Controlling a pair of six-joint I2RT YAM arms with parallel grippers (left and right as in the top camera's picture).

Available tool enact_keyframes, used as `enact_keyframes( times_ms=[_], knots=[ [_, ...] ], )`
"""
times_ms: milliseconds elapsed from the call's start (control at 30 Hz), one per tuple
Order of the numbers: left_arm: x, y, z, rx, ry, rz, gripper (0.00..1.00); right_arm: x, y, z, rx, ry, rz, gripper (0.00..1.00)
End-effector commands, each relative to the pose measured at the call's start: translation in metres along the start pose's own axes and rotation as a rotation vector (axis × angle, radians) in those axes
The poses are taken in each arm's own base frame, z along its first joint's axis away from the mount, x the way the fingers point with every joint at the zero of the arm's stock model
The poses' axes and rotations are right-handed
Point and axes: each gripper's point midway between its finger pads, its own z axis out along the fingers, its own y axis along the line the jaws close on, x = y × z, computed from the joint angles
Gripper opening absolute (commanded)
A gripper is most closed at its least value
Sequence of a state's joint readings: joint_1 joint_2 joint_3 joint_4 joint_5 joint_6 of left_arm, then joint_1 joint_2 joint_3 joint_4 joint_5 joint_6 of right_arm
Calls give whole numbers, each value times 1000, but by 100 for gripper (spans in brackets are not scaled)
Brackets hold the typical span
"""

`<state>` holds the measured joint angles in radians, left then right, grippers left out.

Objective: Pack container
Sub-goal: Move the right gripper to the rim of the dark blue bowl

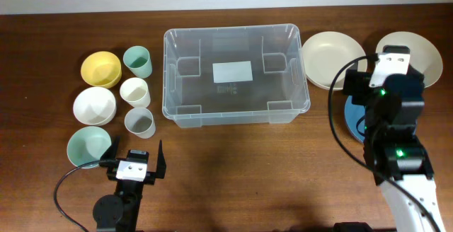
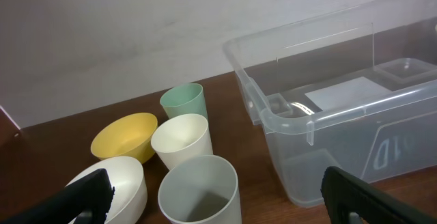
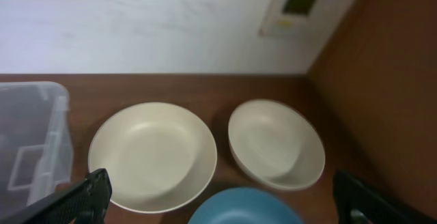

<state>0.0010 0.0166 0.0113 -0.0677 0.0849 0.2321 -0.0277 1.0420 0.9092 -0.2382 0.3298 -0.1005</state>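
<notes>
The container [image 1: 233, 28], a large clear bin with a white label on its base, stands empty at the middle back of the table. Its near left corner [image 2: 273, 118] shows in the left wrist view. My left gripper [image 1: 136, 154] is open at the front left, pointing at a grey cup [image 2: 198, 190] that lies ahead between its fingers, untouched. My right gripper [image 3: 222, 200] is open at the right, hovering over a blue plate [image 3: 246, 207]. Neither gripper holds anything.
Left of the bin stand a green cup [image 1: 138, 61], cream cup [image 1: 134, 91], grey cup [image 1: 139, 123], yellow bowl [image 1: 100, 68], white bowl [image 1: 94, 105] and green bowl [image 1: 89, 147]. Right of it are a cream plate [image 1: 332, 59], a cream bowl [image 1: 417, 55] and the blue plate [image 1: 356, 115].
</notes>
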Motion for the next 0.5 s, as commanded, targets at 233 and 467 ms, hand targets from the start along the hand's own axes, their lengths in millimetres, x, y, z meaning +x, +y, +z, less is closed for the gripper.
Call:
enact_keyframes(
  times_ms=[233,467],
  knots=[
    [3,1,0,-5,11,4,100,52,-131,-13,288,200,800,99],
    [3,1,0,-5,11,4,100,96,-177,-35,295,290,1022,99]
  ],
)
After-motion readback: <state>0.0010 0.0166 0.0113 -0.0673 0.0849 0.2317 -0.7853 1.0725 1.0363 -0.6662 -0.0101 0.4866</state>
